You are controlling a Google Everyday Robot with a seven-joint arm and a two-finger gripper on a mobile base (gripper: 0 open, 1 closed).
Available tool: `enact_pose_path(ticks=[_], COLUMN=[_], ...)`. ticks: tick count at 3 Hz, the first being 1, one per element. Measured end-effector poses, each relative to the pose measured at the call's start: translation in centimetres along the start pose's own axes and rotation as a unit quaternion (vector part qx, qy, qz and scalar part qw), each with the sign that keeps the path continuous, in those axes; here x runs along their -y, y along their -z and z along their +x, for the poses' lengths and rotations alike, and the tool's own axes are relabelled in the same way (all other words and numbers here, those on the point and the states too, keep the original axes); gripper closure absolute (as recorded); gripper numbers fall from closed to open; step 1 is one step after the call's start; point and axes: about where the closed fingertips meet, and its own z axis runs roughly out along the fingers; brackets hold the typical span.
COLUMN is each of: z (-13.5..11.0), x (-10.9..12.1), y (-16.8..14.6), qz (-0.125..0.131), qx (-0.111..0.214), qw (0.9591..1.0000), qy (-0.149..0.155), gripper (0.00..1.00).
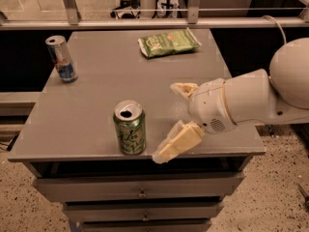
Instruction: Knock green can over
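The green can (130,127) stands upright near the front edge of the grey table (96,76). It has dark scribbled lettering and a silver top with an open tab hole. My gripper (170,122) is just to the right of the can, at about its height, a short gap away and not touching it. Its two cream fingers are spread wide, one (184,89) toward the table's middle, one (176,143) at the front edge. Nothing is held between them.
A slimmer blue-and-silver can (61,59) stands at the table's back left. A flat green snack bag (168,42) lies at the back centre. Drawers (140,190) sit under the tabletop. A metal rail (145,22) runs behind the table.
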Motion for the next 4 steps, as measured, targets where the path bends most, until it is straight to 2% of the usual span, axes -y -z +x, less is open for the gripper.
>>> enact_pose_path(ticks=[2,3,4], z=[-2.8,-3.9,-4.8], x=[-0.3,0.4,1.4], y=[-4.4,-7.4,-9.1], qz=[-0.010,-0.013,-0.011], qx=[0.067,0.090,0.098], qw=[0.9977,0.9959,0.9949], qy=[0.003,-0.008,-0.018], gripper=[0.00,0.00,0.00])
